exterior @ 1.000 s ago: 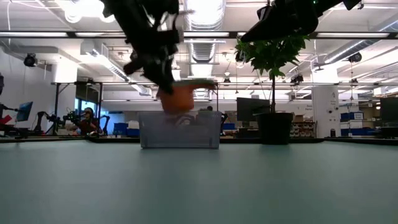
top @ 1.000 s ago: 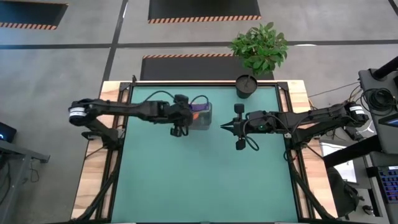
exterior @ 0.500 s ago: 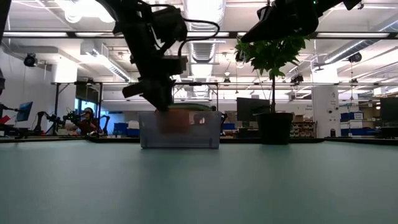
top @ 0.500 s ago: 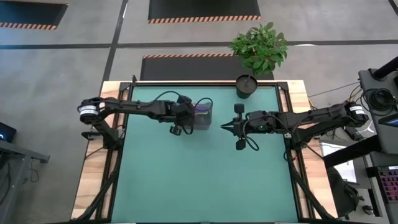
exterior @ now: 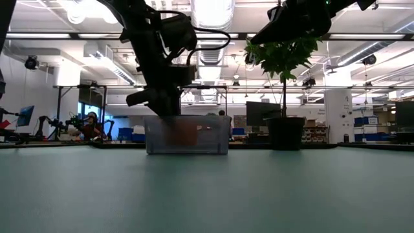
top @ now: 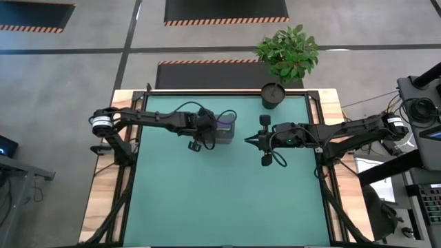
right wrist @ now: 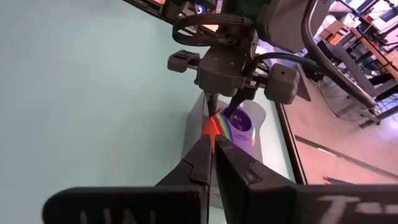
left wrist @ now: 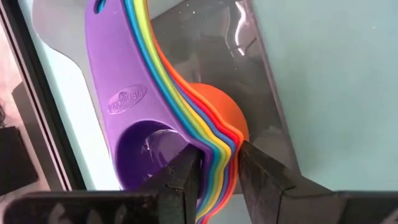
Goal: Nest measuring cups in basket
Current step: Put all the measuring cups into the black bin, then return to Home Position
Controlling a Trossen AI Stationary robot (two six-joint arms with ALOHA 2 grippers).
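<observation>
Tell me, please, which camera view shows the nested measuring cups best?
The left wrist view: the nested measuring cups fill it, handles fanned. Right wrist view shows a small rainbow edge; low view, an orange blur through the basket; high view, only purple.

One basket [top: 226,129] sits on the one desk [top: 227,193]. In it is a single nested stack of measuring cups [left wrist: 186,124]; the handle edges show bands of purple, blue, green, yellow, orange and red, but the exact number of cups cannot be told from those thin layers. Two robot arms reach over the desk, each with one end effector: left end effector [left wrist: 217,177], right end effector [top: 247,140]. One potted plant [top: 282,62] stands at the desk's far edge.
</observation>
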